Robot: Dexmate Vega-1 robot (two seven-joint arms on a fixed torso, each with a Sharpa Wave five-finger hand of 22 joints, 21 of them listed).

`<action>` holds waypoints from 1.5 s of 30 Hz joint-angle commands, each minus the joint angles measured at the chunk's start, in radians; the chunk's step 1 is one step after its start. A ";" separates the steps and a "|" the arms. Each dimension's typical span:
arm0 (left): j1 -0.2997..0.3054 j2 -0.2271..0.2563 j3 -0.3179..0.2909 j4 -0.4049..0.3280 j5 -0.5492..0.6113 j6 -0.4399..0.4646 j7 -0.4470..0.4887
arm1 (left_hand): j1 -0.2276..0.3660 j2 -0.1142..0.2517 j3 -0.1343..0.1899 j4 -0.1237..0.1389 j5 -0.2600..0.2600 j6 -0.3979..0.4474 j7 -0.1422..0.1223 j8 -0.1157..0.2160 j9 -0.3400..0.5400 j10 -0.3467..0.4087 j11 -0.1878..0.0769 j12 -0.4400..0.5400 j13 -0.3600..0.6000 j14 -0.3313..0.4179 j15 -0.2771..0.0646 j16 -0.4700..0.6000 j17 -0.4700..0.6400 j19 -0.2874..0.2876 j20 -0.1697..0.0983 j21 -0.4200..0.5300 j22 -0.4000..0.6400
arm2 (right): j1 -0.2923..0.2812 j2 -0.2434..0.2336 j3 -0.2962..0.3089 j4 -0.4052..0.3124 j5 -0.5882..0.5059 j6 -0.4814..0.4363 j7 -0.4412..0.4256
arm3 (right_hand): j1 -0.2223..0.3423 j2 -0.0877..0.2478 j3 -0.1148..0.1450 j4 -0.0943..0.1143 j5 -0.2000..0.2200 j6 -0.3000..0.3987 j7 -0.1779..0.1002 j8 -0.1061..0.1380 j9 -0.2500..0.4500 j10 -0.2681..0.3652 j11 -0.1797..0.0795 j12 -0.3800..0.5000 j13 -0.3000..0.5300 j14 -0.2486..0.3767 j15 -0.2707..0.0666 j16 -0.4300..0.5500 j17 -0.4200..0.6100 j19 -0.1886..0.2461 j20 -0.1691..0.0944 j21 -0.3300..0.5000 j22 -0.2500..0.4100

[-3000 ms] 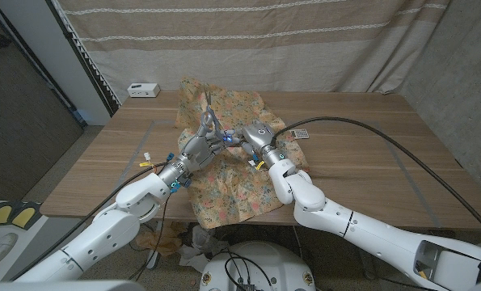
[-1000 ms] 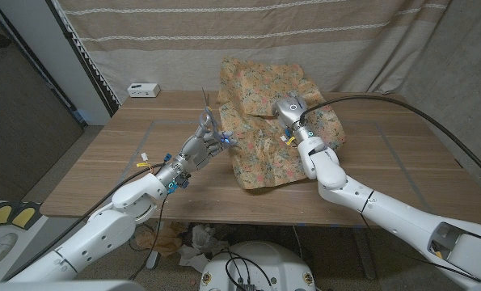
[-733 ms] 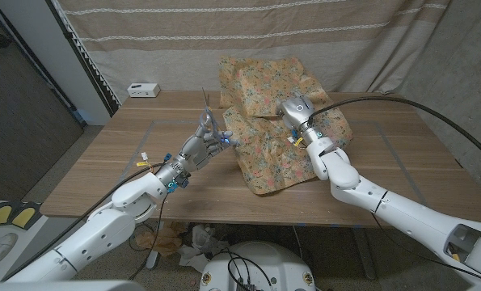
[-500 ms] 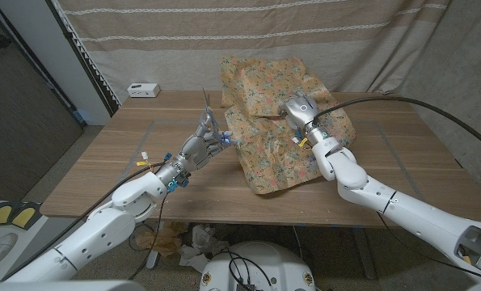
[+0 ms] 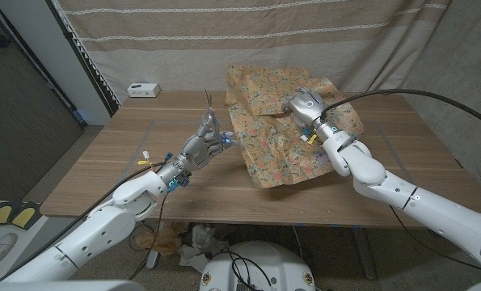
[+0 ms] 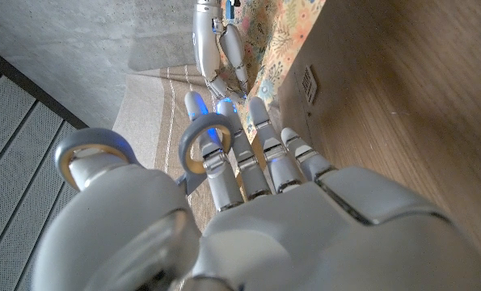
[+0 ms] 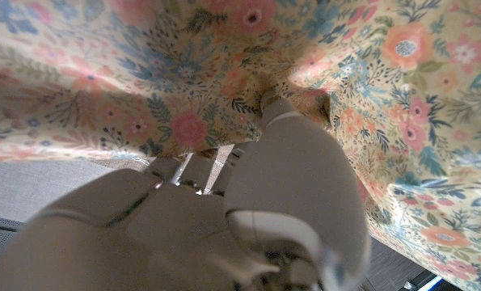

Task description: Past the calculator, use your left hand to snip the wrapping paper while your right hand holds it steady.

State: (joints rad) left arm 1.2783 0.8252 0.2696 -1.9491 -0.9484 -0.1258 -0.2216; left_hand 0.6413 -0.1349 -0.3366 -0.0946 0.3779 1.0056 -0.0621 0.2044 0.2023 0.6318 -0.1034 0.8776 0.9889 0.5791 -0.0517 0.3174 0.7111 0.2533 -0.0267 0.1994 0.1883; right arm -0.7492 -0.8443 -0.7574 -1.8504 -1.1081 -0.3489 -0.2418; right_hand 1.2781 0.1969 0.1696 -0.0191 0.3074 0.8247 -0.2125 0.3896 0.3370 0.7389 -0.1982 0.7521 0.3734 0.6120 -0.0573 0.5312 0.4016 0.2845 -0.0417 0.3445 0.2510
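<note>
My left hand (image 5: 198, 149) holds grey-handled scissors (image 5: 208, 109) with the blades pointing up and away, left of the paper. The finger loops of the scissors (image 6: 201, 145) show around my left hand (image 6: 264, 186) in the left wrist view. The floral wrapping paper (image 5: 280, 149) hangs lifted over the table's middle right, and my right hand (image 5: 303, 105) grips its upper fold. Up close, my right hand (image 7: 248, 202) pinches a crease of the paper (image 7: 183, 121). A small keyed device, probably the calculator (image 6: 309, 81), lies on the wood by the paper's edge.
A small white box (image 5: 144, 89) sits at the table's far left corner. A striped curtain (image 5: 264, 32) hangs behind the wooden table (image 5: 127, 153). A black cable (image 5: 410, 97) arcs over the right side.
My right hand has lifted the paper and carried it from the table's middle to the right, away from the scissors. The left hand with the scissors has barely moved.
</note>
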 commanded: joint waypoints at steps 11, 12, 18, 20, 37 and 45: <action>-0.064 0.012 0.035 0.027 -0.010 0.075 -0.018 | 0.001 -0.001 -0.004 0.005 0.004 0.005 0.012 -0.001 0.004 0.119 -0.109 0.006 0.001 0.009 -0.164 -0.006 0.005 0.002 -0.003 0.000 0.002 | -0.037 -0.139 0.118 -0.058 -0.049 0.158 0.000 | 0.004 0.007 0.008 0.015 0.007 -0.016 0.001 0.013 0.029 -0.010 -0.003 0.010 0.161 -0.001 -0.182 0.008 0.010 0.021 -0.098 0.026 0.010; -0.066 0.012 0.037 0.028 -0.010 0.078 -0.019 | 0.001 -0.001 -0.004 0.005 0.004 0.005 0.012 -0.001 0.004 0.119 -0.109 0.006 0.001 0.009 -0.164 -0.006 0.005 0.001 -0.002 0.000 0.002 | -0.037 -0.141 0.123 -0.057 -0.049 0.162 0.000 | 0.005 0.007 0.008 0.015 0.007 -0.016 0.001 0.014 0.031 -0.010 -0.003 0.009 0.160 0.000 -0.182 0.008 0.011 0.022 -0.099 0.028 0.011; -0.078 0.021 0.043 0.026 -0.005 0.097 -0.015 | 0.000 -0.001 -0.004 0.006 0.004 0.003 0.012 -0.002 0.004 0.119 -0.109 0.006 -0.001 0.009 -0.164 -0.006 0.005 0.000 -0.002 0.000 0.002 | -0.037 -0.144 0.134 -0.039 -0.053 0.187 -0.001 | 0.006 0.006 0.010 0.018 0.007 -0.015 0.000 0.019 0.041 -0.011 -0.003 0.011 0.160 0.002 -0.182 0.010 0.013 0.029 -0.106 0.037 0.014; -0.080 0.024 0.043 0.024 -0.005 0.106 -0.009 | 0.000 -0.001 -0.004 0.006 0.004 0.003 0.013 -0.002 0.004 0.119 -0.109 0.006 -0.002 0.008 -0.164 -0.007 0.005 0.000 -0.002 0.000 0.002 | -0.037 -0.143 0.134 -0.032 -0.059 0.190 0.000 | 0.006 0.005 0.011 0.018 0.007 -0.014 0.000 0.021 0.043 -0.011 -0.003 0.011 0.160 0.003 -0.182 0.010 0.014 0.029 -0.108 0.039 0.015; -0.087 0.059 0.043 0.003 0.020 0.146 0.028 | 0.006 0.000 -0.001 0.004 0.006 0.015 0.019 0.002 0.004 0.124 -0.109 0.013 0.001 0.014 -0.164 -0.008 0.006 -0.002 -0.001 0.000 0.002 | -0.035 -0.130 0.133 0.009 -0.107 0.177 -0.048 | 0.012 0.002 0.010 0.017 0.007 -0.010 -0.001 0.025 0.053 -0.010 -0.003 0.015 0.157 0.003 -0.182 0.010 0.019 0.021 -0.109 0.054 0.023; -0.093 0.074 0.043 -0.001 0.016 0.163 0.018 | 0.014 0.001 0.002 0.001 0.007 0.018 0.017 0.003 0.004 0.119 -0.107 0.013 0.003 0.014 -0.165 -0.009 0.007 -0.002 -0.001 0.000 0.002 | -0.034 -0.172 0.149 -0.004 -0.115 0.197 -0.058 | 0.013 0.001 0.008 0.018 0.007 -0.008 -0.001 0.024 0.052 -0.010 -0.002 0.014 0.151 0.001 -0.182 0.010 0.022 0.009 -0.109 0.059 0.026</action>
State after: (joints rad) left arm 1.1929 0.8797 0.3115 -1.9427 -0.9330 0.0146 -0.1999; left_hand 0.6413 -0.1349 -0.3367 -0.0947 0.3779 1.0198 -0.0479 0.2074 0.2023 0.6372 -0.0981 0.8831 0.9889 0.5845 -0.0570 0.3098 0.7159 0.2533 -0.0268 0.1999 0.1883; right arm -0.7846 -0.9805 -0.6246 -1.8523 -1.2069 -0.1658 -0.2809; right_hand 1.2807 0.1986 0.1769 -0.0037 0.3085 0.8141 -0.2127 0.4106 0.3877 0.7258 -0.1964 0.7635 0.3800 0.6123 -0.0573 0.5363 0.4200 0.3015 -0.0408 0.3959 0.2720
